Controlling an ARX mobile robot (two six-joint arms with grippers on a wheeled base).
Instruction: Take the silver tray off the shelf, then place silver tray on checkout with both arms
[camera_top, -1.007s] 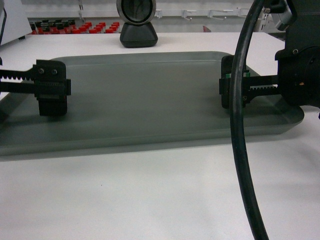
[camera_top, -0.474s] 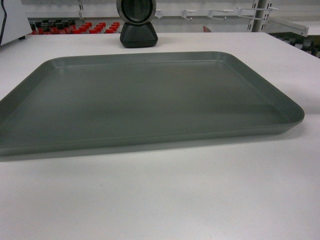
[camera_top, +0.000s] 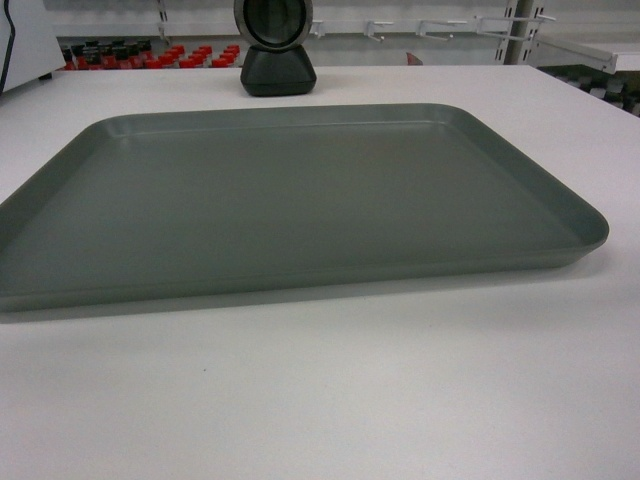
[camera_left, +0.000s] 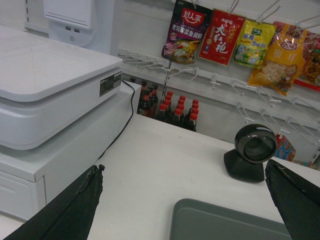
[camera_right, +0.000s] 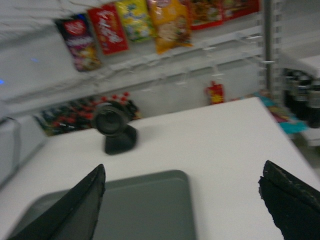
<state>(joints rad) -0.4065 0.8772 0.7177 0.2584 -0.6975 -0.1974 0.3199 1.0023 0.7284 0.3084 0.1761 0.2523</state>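
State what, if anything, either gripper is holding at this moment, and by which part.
Nothing is held. The left gripper and right gripper both stand open above the checkout, with the silver tray lying flat on it, untouched.

Head view: low, close, looking forward and slightly down across the silver tray (camera_top: 300, 200) on the white surface (camera_top: 350, 390); scanner (camera_top: 277, 45) beyond its far edge.

Left wrist view: raised above the surface's left side, facing forward and slightly left toward hanging snack packets (camera_left: 230, 37); left tool (camera_left: 185, 205) fingertips frame the bottom corners, spread wide.

Right wrist view: raised on the right, blurred, right tool (camera_right: 182, 202) likewise spread.

All three share tray and scanner.
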